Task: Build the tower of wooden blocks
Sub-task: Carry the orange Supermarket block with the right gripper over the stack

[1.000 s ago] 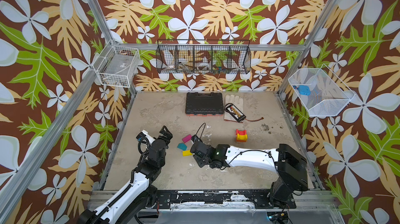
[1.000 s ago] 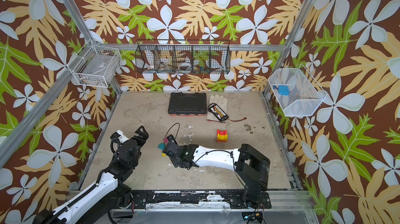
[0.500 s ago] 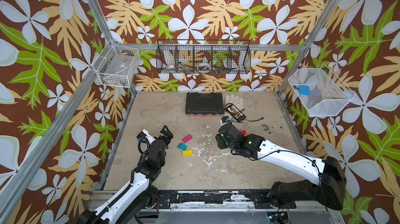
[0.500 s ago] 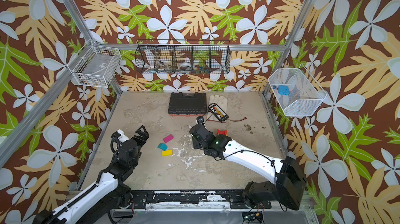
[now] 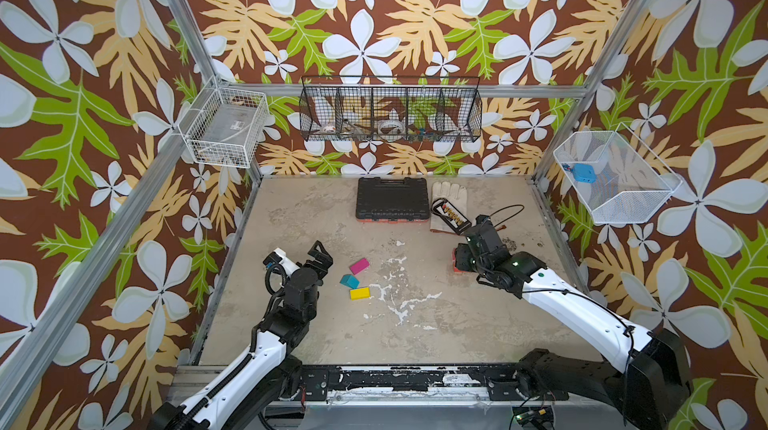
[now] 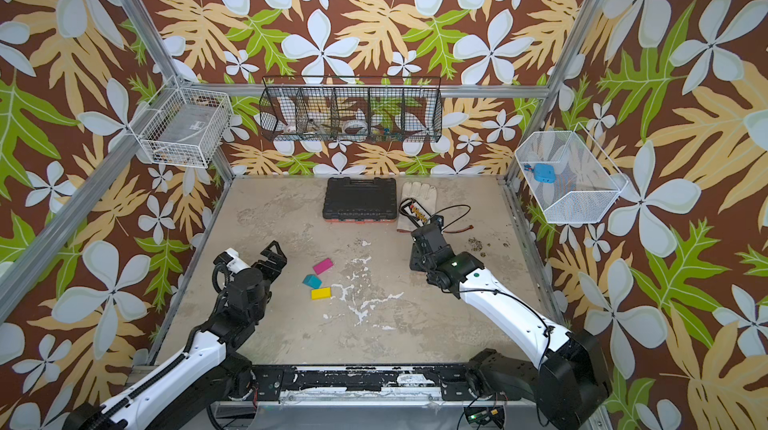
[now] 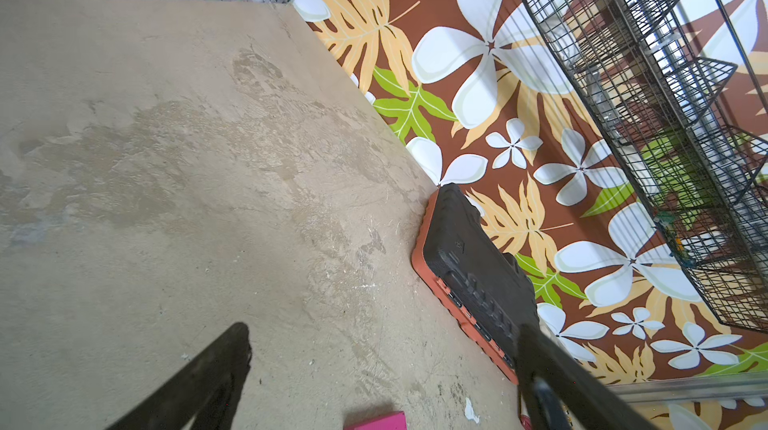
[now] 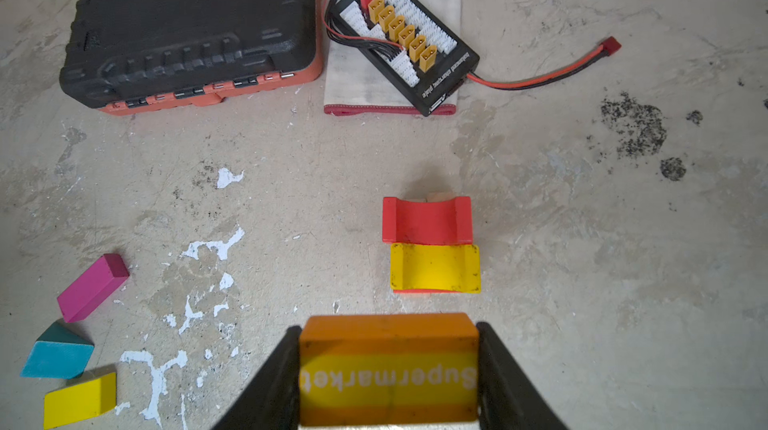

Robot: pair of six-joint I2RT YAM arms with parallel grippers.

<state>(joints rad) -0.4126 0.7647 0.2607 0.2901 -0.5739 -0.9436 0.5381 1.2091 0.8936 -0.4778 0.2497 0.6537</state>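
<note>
Above tower (image 8: 432, 245) now, perhaps: right gripper (image 8: 388, 328), block (image 8: 388, 365)

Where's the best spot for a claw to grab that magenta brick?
Probably across its two long sides at mid-length, from straight above. The magenta brick lies flat and narrow, with room along both long sides; the teal wedge sits near one end only.

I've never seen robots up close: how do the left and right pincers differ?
The left pincer is wide open and empty; the right pincer is shut on an orange block. The left pincer is near the magenta block; the right pincer is near the red arch. Both are black.
</note>
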